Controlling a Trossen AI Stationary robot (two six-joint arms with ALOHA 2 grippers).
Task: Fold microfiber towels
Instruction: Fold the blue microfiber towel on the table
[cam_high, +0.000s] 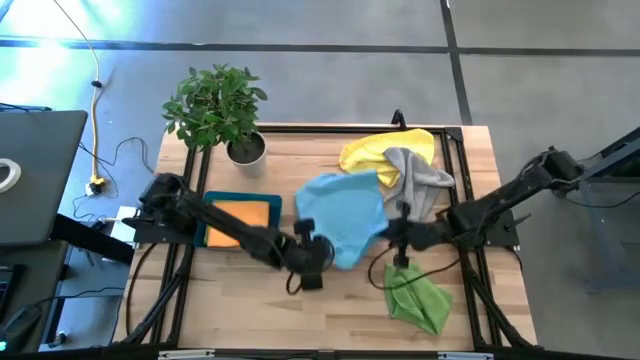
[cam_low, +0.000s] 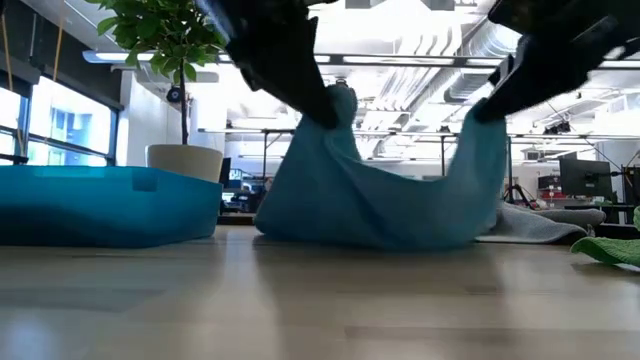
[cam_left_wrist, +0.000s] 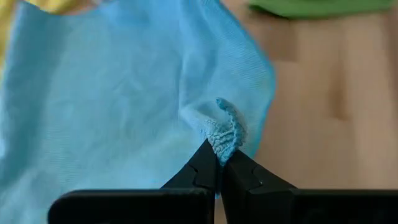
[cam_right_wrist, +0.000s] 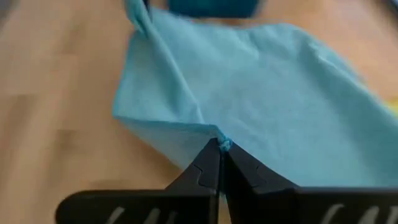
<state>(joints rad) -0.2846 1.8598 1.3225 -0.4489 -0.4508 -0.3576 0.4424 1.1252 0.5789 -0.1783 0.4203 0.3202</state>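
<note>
light blue towel (cam_high: 345, 212) mid-fold, left gripper (cam_left_wrist: 219, 163) and right gripper (cam_right_wrist: 220, 147) fingers pinched shut on its corners at centre frame; next carry both corners across evenly.

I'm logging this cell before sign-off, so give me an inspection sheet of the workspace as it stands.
Surface: wooden table, bare at the near edge.
Job's things: light blue towel mid-table, two corners lifted, middle sagging to the wood; yellow towel and grey towel bunched behind it; lime green towel crumpled near the front; orange towel lying in the teal tray.
Clutter: potted plant at the back left corner.
Grippers: left gripper shut on a corner of the blue towel; right gripper shut on another corner.
Cables: black loop by the right arm; yellow cord on the floor.
Surroundings: grey floor; laptop on a side desk at left.
</note>
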